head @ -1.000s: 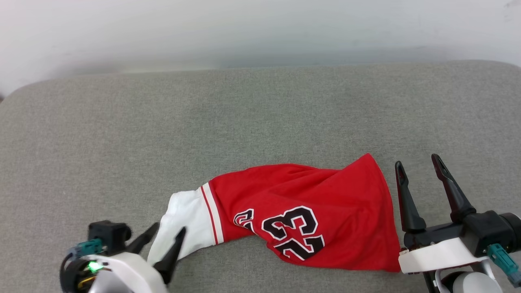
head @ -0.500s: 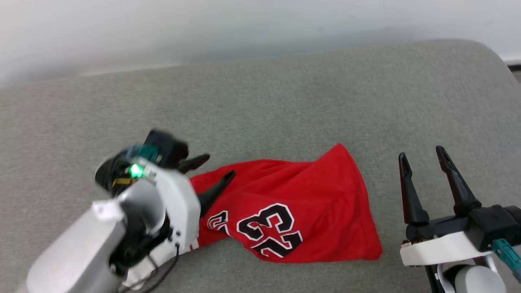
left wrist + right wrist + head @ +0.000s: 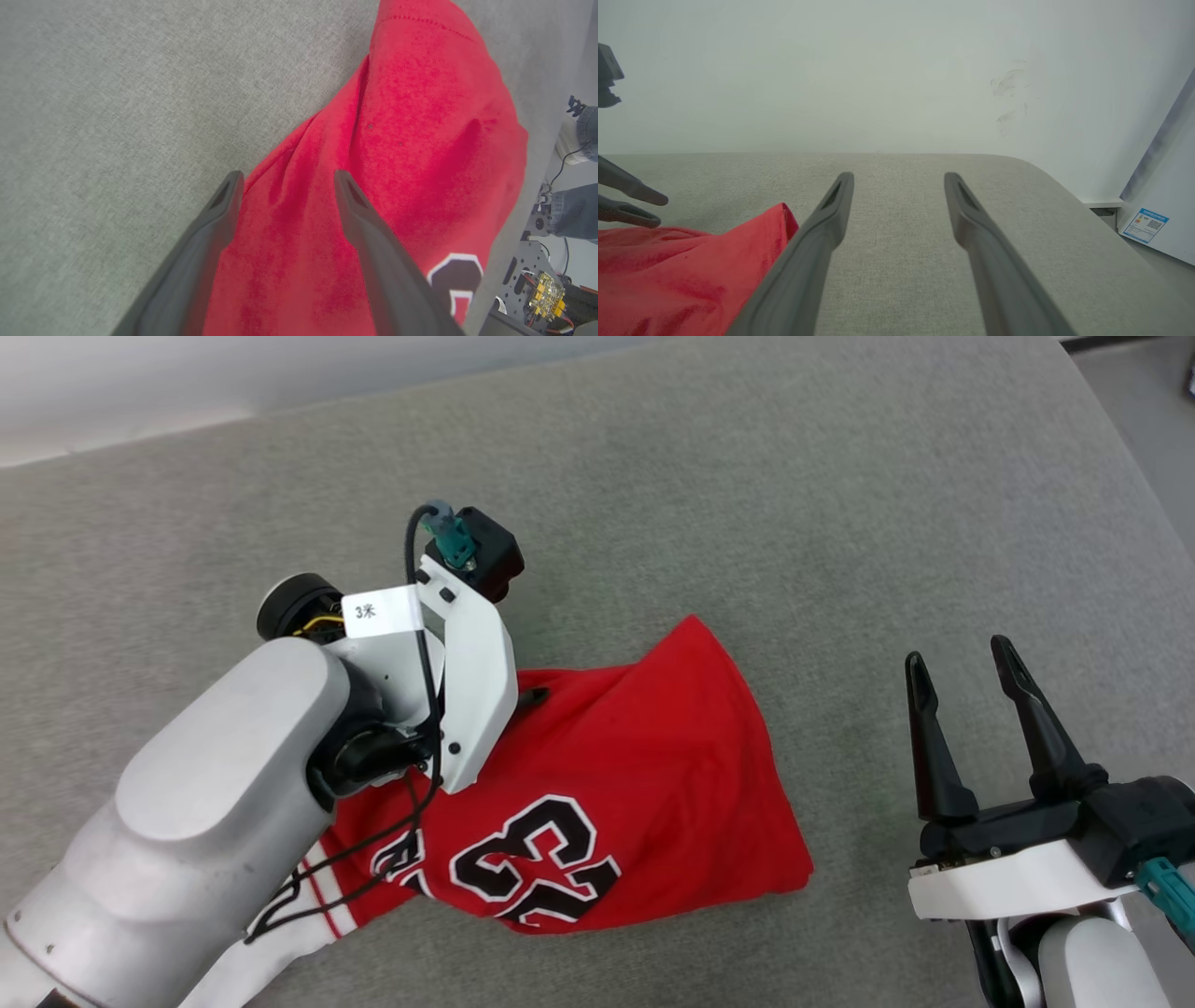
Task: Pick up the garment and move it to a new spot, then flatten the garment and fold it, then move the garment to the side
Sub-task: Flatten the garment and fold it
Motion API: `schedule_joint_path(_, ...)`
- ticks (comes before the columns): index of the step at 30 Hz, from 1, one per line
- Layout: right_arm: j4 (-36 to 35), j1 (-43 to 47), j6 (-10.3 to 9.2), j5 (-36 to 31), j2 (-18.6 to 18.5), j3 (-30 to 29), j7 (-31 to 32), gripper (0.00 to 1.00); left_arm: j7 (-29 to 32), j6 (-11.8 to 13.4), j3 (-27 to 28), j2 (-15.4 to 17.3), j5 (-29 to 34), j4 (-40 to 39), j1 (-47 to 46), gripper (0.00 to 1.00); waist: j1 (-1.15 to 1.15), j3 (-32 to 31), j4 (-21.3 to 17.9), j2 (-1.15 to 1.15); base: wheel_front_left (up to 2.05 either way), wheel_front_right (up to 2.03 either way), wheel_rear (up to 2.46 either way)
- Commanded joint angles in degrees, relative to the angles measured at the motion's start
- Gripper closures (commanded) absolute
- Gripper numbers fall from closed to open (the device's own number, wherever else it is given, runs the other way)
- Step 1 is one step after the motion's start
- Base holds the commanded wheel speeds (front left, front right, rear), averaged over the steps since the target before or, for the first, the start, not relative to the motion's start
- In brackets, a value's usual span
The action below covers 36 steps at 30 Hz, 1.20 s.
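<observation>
- Red garment [image 3: 635, 775] is lying crumpled on a grey fabric surface [image 3: 747, 476], toward the near edge, w/ a black "23" outlined in white facing up.
- Its white sleeve [image 3: 280, 947] w/ red stripes is trailing to the lower left of the head view, partly passing under the pale left forearm [image 3: 215, 775].
- Red body is narrowing to a point on the far side; its near right corner is lying flat on the grey.
- left gripper [image 3: 285, 175] is reaching down over the garment's far left edge, fingers standing well apart & clamping nothing.
- In left wrist view one finger is sitting where red cloth meets grey surface, the other over red cloth; can't tell if the tips are touching the fabric.
- A soft fold of red cloth is running up btwn the two fingers.
- A black wrist camera [image 3: 481, 551] w/ a teal plug and a white tag [image 3: 378, 610] are showing on top of that arm.
- right gripper [image 3: 958, 651] is hovering at lower right of the head view, fingers apart & empty, clear of the garment's right edge, w/ bare grey btwn them.
- Right wrist view is looking along those fingers to a pale wall [image 3: 878, 70]; red cloth is showing at lower left, w/ the other arm's dark fingers [image 3: 630, 186] just above it.
- Bg: a person's legs in jeans [image 3: 572, 210] are showing past the surface's edge in left wrist view; a blue sticker [image 3: 1143, 225] is showing on a white panel at right in right wrist view.
</observation>
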Motion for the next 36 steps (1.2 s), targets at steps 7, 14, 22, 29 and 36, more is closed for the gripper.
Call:
schedule_joint_path(7, -0.3, -1.5, -0.02, 1.4, 0.1, 0.4, -0.1, 0.00, -0.6, -0.2, -7.6, 1.0, 1.3, 5.4, -4.5, 0.00, 0.00, 4.0, -3.8, 0.00, 0.00, 0.00, 0.00)
schedule_joint_path(14, -0.3, -1.7, -0.02, 1.9, 0.1, 0.6, -0.1, 0.00, -2.8, -0.2, -13.7, 2.8, -2.6, 7.5, -4.4, 1.00, 0.00, 4.3, -4.2, 0.00, 0.00, 0.00, 0.00)
schedule_joint_path(22, 0.5, -0.8, -0.02, 0.5, 0.1, 0.2, -0.1, 0.00, -16.4, -0.2, -9.6, 1.7, -4.7, 9.2, -8.0, 1.00, 0.00, 1.6, -2.0, 0.00, 0.00, 0.00, 0.00)
schedule_joint_path(29, 1.2, 0.1, -0.02, -1.0, 0.1, 0.4, -0.1, 0.00, -28.3, 1.6, -2.0, 2.8, -6.0, 12.5, -10.3, 1.00, 0.00, -1.1, 0.6, 0.00, 0.00, 0.00, 0.00)
schedule_joint_path(36, 1.7, 0.8, -0.02, -1.9, 0.1, 0.9, -0.1, 0.00, -38.9, 7.9, 3.6, 5.3, -4.1, 16.8, -8.9, 1.00, 0.00, -2.4, 2.9, 0.00, 0.00, 0.00, 0.00)
